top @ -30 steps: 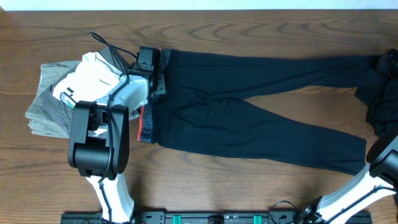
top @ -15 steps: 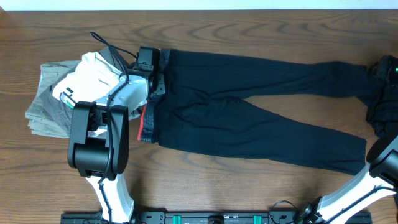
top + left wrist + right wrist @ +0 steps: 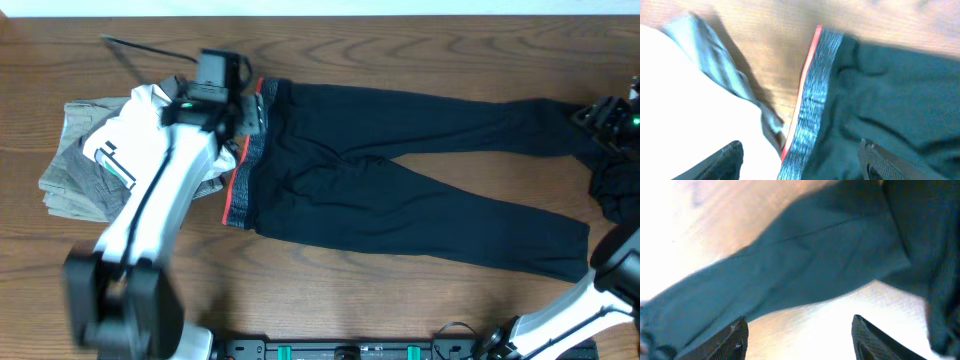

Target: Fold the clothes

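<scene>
Black stretchy trousers (image 3: 400, 190) lie spread flat across a brown wooden table (image 3: 330, 290). Their legs point to the right. The grey waistband (image 3: 243, 170), edged in coral red, is toward the left. Just beside the waistband sits a folded pile of grey and white clothes (image 3: 75, 165). The left gripper (image 3: 248, 108) is over the far end of the waistband, jaws wide and holding nothing. The right gripper (image 3: 603, 115) hangs above the far leg's cuff, jaws also wide and empty. More bunched fabric (image 3: 615, 185), dark, lies at the right edge (part of the trousers or another garment, unclear).
</scene>
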Controlling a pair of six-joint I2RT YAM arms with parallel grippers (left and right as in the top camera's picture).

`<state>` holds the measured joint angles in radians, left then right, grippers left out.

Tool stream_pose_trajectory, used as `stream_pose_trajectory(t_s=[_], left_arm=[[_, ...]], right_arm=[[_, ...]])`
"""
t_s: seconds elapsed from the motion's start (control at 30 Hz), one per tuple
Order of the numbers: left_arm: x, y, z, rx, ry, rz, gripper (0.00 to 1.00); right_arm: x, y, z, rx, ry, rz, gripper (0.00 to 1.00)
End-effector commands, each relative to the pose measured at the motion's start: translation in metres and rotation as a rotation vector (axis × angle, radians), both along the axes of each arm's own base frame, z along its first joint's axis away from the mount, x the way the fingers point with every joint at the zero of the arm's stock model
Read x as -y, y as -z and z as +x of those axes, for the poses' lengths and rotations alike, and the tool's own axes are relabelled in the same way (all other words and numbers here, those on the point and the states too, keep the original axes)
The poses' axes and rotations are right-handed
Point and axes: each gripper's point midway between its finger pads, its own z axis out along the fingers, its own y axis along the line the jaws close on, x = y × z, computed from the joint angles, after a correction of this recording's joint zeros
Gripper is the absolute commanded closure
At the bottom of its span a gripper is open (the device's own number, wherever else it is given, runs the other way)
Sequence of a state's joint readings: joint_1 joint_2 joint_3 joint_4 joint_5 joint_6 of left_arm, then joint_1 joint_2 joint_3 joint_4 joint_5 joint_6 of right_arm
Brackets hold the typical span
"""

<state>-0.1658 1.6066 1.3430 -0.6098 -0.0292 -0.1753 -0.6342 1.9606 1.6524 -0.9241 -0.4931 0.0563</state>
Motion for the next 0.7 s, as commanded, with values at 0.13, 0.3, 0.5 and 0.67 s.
stream_pose_trajectory(t_s=[0.13, 0.3, 0.5, 0.67], left_arm=[[-0.014, -0.031, -0.087, -0.146, -0.032, 0.001, 0.24], [-0.016, 0.008, -0.144, -0.419, -0.063, -0.012, 0.24], [-0.009, 0.078, -0.185, -0.595, -0.046, -0.053, 0.24], [-0.001, 0.13, -0.198, -0.599, -0.031, -0.109, 0.22]], right_arm=[[-0.015, -0.098, -0.047, 0.079, 0.073, -0.044, 0.31], [-0.028, -0.089, -0.08, -0.073, 0.114, -0.039, 0.3], [-0.046, -0.059, -0.095, -0.169, 0.093, 0.035, 0.25], [-0.068, -0.031, -0.106, -0.229, 0.068, 0.126, 0.21]])
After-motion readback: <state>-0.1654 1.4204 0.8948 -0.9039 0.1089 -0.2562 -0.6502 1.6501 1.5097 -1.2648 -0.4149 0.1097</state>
